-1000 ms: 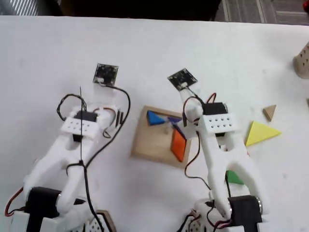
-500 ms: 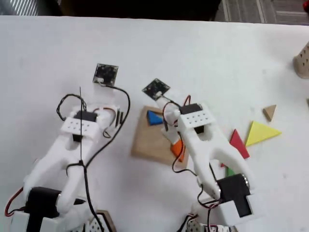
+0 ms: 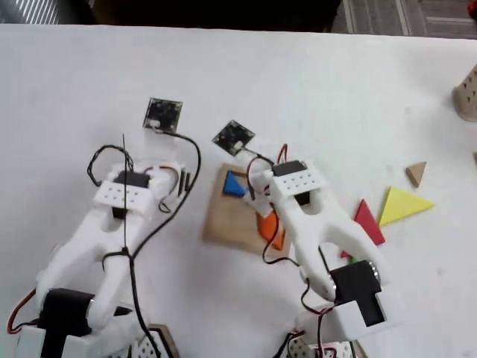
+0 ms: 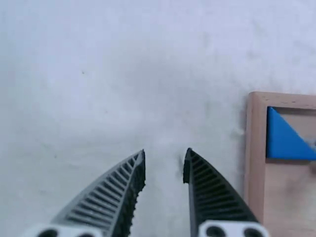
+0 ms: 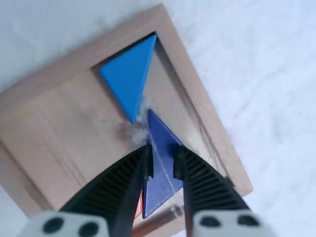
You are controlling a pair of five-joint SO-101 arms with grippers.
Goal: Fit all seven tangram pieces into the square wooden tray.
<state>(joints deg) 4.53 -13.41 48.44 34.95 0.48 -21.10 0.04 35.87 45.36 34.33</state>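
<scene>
The square wooden tray [image 3: 223, 220] lies between the two arms. A light blue triangle [image 5: 128, 79] sits in one corner of it, and an orange piece [image 3: 270, 228] lies along its near right side. My right gripper [image 5: 162, 148] is low over the tray [image 5: 197, 98], shut on a dark blue piece [image 5: 159, 173] that rests tilted on the tray floor. My left gripper [image 4: 164, 153] hovers over bare table just left of the tray [image 4: 254, 148], slightly open and holding nothing. On the table to the right lie a red triangle [image 3: 367, 221], a yellow triangle [image 3: 402, 205] and a small tan triangle [image 3: 416, 173].
A green piece [image 3: 352, 259] peeks out beside the right arm's base. A perforated wooden object [image 3: 467, 93] stands at the table's far right edge. Cables loop around both arms. White table stretches wide behind the tray.
The right arm has swung left across the tray, uncovering the red triangle on its right. The dark blue piece went with its gripper. The left arm stayed still.
</scene>
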